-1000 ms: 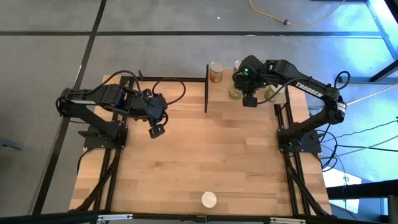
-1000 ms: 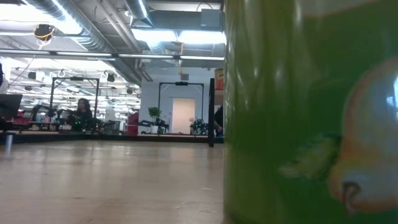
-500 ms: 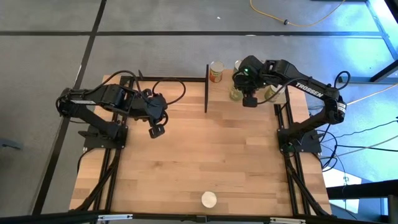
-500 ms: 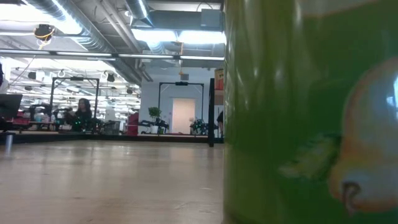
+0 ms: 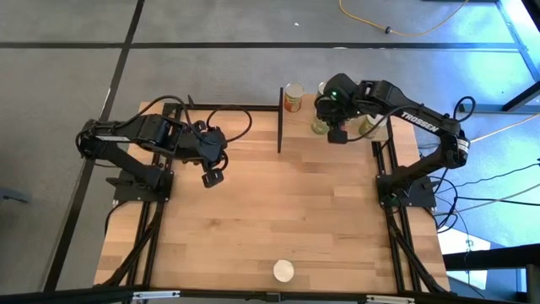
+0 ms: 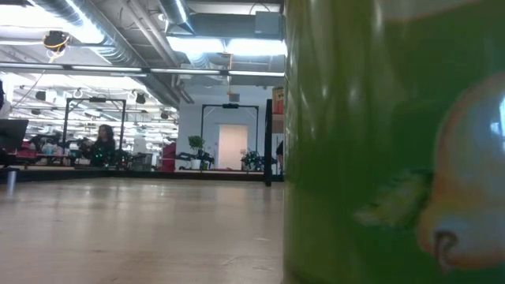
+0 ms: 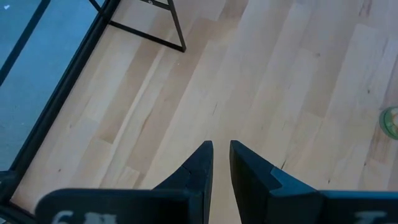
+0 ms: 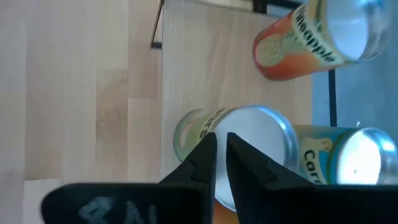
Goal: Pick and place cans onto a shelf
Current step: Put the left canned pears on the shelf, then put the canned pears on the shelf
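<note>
the cans cluster at the far right of the table (image 5: 278, 211): an orange-labelled can (image 5: 293, 97) stands just right of the black upright panel (image 5: 280, 118) of the shelf (image 5: 302, 111), a green-labelled can (image 8: 230, 134) sits beneath the right hand (image 5: 336, 135), and a yellow-labelled can (image 8: 339, 155) is just beside it. one lone can (image 5: 283, 271) stands well apart at the near edge, filling the low view. the shelf board itself holds the clustered cans. right hand: arm reaching to the far edge, pointing down over the green can's top, fingers close together with a narrow gap, gripping nothing. left hand (image 5: 213, 177): waiting over the table near the shelf, fingers (image 7: 199, 165) nearly closed, empty. risk, as a judgement: the cans are tightly packed, so a descent with narrow fingers could strike the lid or tip a neighbour.
</note>
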{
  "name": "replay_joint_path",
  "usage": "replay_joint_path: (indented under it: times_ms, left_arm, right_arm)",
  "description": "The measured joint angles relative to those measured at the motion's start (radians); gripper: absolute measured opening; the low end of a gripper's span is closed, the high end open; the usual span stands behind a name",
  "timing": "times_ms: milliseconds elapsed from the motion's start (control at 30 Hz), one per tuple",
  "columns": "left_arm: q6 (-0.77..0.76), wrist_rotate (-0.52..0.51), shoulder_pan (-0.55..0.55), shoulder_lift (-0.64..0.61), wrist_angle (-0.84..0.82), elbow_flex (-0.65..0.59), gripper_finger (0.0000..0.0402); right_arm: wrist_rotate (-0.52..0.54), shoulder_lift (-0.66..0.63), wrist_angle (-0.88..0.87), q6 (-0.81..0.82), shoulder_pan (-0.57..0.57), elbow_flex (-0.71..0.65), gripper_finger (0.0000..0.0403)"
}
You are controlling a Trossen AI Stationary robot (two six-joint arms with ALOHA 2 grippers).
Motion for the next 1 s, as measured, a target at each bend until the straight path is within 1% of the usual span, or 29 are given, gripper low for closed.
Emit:
replay_joint_path:
  times_ms: [133,200,267,400,500,667,767,900,1000]
  left_arm:
    - [-0.002,0.0,0.0,0.0,0.0,0.0,0.0047]
    - [0.005,0.0,-0.003,0.0,0.0,0.0,0.0047]
    - [0.027,0.008,-0.005,0.0,0.002,0.0,0.0047]
    - [0.084,0.112,-0.005,0.0,0.07,0.0,0.0047]
    - [0.133,0.198,-0.008,0.001,0.165,0.0,0.0047]
    - [0.199,0.311,-0.039,0.041,0.294,0.001,0.0047]
    - [0.233,0.371,-0.073,0.086,0.295,0.0,0.0047]
    - [0.228,0.391,-0.136,0.16,0.294,-0.001,0.0047]
    - [0.21,0.396,-0.181,0.216,0.338,0.0,0.0047]
  right_arm:
    - [-0.028,0.001,-0.023,-0.008,0.028,0.061,0.0039]
    - [-0.083,0.001,-0.055,0.001,0.049,0.117,0.0039]
    - [-0.16,0.0,-0.077,0.03,0.075,0.178,0.0039]
    - [-0.322,0.0,-0.112,0.086,0.132,0.294,0.0039]
    - [-0.393,0.0,-0.136,0.078,0.181,0.368,0.0039]
    - [-0.411,0.0,-0.143,0.078,0.253,0.445,0.0039]
    - [-0.411,-0.001,-0.153,0.116,0.288,0.468,0.0039]
    - [-0.412,-0.001,-0.159,0.149,0.321,0.472,0.0039]
    - [-0.411,-0.001,-0.189,0.141,0.343,0.473,0.0039]
